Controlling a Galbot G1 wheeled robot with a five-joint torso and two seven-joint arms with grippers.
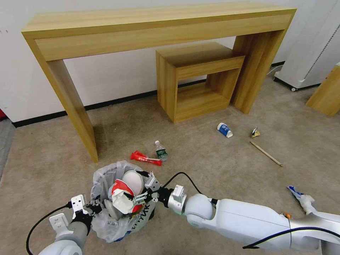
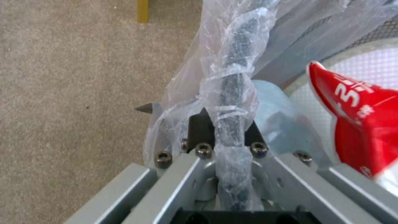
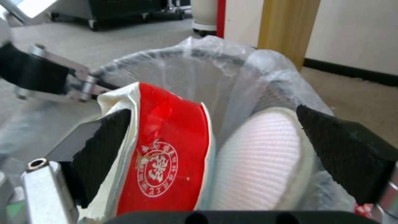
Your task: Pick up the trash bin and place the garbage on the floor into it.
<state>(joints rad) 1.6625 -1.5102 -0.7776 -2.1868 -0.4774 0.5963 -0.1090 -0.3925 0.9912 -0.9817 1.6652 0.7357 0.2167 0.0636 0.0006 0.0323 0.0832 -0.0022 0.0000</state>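
A: Two grippers at the small round black bin lined with a crinkled translucent white plastic bag [image 1: 117, 202]. How do they stand?

B: Left gripper [image 2: 224, 137] is clenched on the bin's rim through the plastic, on the robot's left side of it. Right gripper [image 3: 207, 146] is over the bin's mouth with its jaws spread. One black pad [image 3: 104, 140] touches the flattened red-and-white paper carton [image 3: 166, 158]; the other pad stands apart beside the white textured slipper [image 3: 261, 161]. So it grips nothing.

A: Where's the carton?

B: Inside the bin, upright, leaning against the slipper. That piece looks delivered.

A: What's left on the beige short-pile carpet [image 1: 212, 159]?

B: A red wrapper [image 1: 146, 158] and a small clear bottle with a green label [image 1: 161, 151] lie just beyond the bin, straight ahead, nearest both arms. The wrapper's long axis runs across the view. Farther off to the right are a blue-and-white paper cup [image 1: 225, 130], a small crumpled scrap [image 1: 255, 132] and a wooden stick [image 1: 266, 153].

A: Any writing?

B: A white round seal with characters on the carton, unreadable to me, and black lettering on the bag, too crumpled to read.
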